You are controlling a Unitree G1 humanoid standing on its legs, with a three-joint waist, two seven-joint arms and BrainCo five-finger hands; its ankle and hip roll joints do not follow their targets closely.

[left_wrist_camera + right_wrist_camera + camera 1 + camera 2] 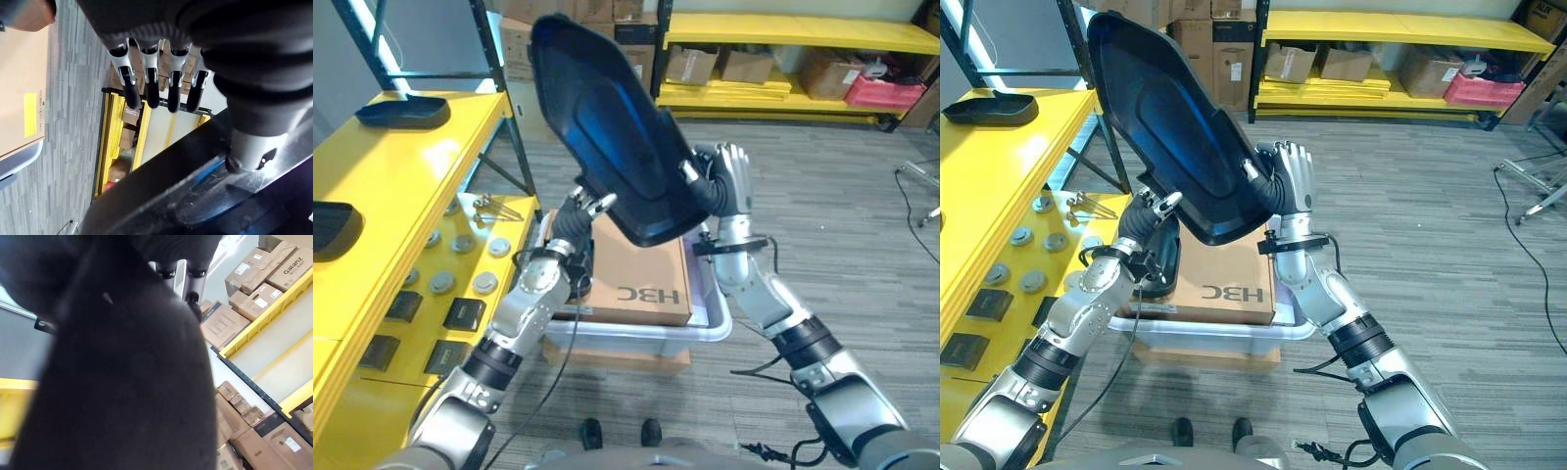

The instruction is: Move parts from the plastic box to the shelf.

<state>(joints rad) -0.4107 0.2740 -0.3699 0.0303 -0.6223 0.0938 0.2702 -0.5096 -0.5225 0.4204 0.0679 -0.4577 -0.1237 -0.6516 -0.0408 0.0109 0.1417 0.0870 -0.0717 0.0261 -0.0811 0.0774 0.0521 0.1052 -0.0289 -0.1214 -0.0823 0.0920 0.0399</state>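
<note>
While both arms reach up and forward, these lines hold:
Left arm: bent, forearm angled upward, left hand (590, 204) under the lower edge of the black part (607, 127).
Left hand: fingers fairly straight, thumb pressed on the part's rim.
Right arm: elbow low, forearm nearly upright.
Right hand (729, 181): fingers curled round the part's edge, gripping it.
Part: tilted, lifted between the hands, above the plastic box (710, 328) and the cardboard carton (636, 269) inside.
Shelf (401, 186): beyond the left hand, carrying another dark part (403, 112).

warehouse, yellow racking (793, 31), stacked cartons (1209, 44)
</note>
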